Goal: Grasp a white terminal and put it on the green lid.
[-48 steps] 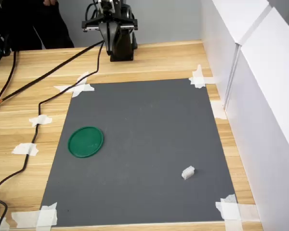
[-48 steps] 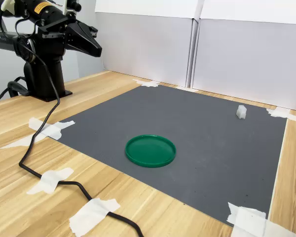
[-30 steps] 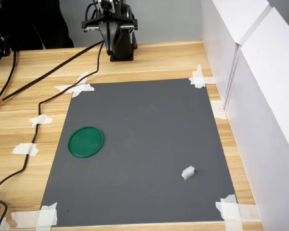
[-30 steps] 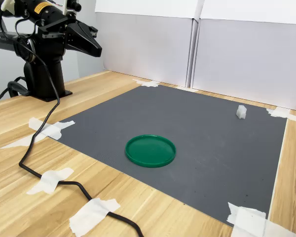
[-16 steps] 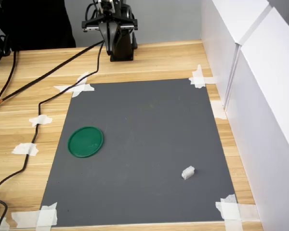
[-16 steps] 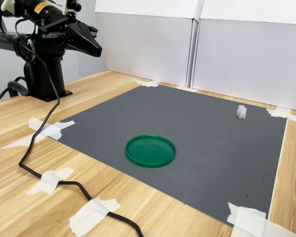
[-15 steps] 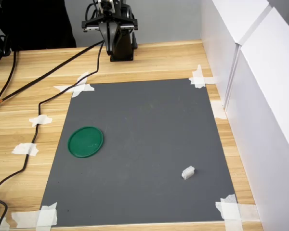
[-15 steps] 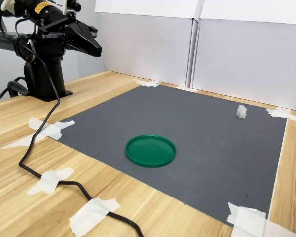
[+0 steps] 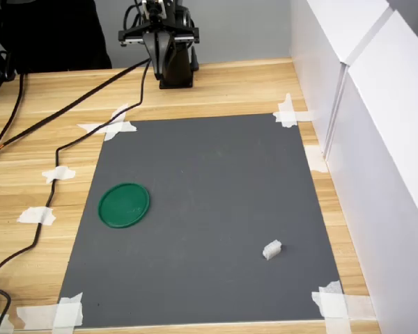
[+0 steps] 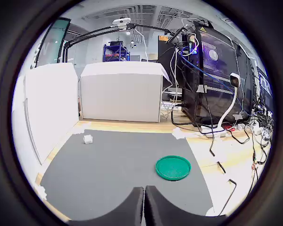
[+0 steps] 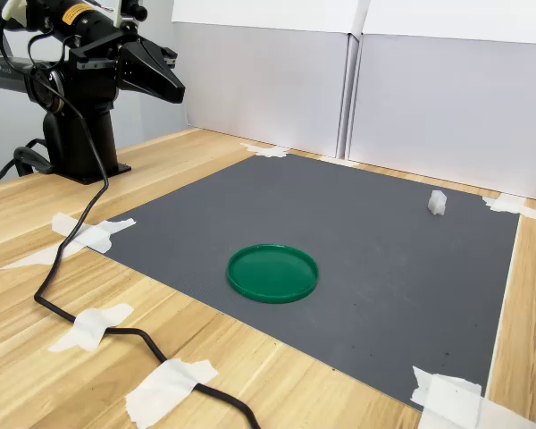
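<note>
The task is at its very start: the black gripper (image 11: 165, 80) is raised near the arm's base, its fingers pressed together and empty. The small white plastic terminal (image 9: 272, 249) lies on the dark grey mat (image 9: 209, 181), well apart from the round dark-green plastic lid (image 9: 124, 204). Next, the arm probably must reach across and open. The wrist view shows the fingertips (image 10: 134, 207) meeting.

A dark grey mat (image 9: 209, 216) sits taped at its corners with white tape (image 9: 288, 111) onto the wooden table (image 9: 230, 87); black cable (image 9: 49, 184) snakes alongside, white panels (image 11: 447, 98) behind.
</note>
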You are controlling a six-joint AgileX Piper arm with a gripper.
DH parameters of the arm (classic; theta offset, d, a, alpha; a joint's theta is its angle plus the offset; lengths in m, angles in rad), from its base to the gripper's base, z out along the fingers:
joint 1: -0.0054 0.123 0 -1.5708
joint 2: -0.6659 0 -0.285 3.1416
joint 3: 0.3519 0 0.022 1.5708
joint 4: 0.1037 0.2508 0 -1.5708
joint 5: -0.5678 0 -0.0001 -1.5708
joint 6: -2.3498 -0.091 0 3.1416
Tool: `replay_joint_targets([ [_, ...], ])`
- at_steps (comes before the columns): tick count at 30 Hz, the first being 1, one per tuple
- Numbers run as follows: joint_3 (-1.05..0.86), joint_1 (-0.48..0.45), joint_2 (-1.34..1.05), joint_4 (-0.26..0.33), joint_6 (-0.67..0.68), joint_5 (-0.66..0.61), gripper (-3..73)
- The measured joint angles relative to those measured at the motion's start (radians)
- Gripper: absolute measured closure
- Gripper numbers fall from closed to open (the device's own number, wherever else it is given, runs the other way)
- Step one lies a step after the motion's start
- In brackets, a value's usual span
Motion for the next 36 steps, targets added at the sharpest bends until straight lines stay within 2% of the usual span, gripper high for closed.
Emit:
replay_joint_targets([
  [6,0.099,0.0,0.104,0.001,0.0,-0.022,71.1],
  [15,0.367,0.0,0.401,0.0,0.0,-0.053,71.1],
  [25,0.645,0.0,0.735,-0.021,0.003,-0.249,71.1],
  [30,0.706,0.0,0.848,-0.056,0.078,-0.298,71.1],
  [36,0.791,0.0,1.043,-0.064,0.165,-0.373,70.9],
])
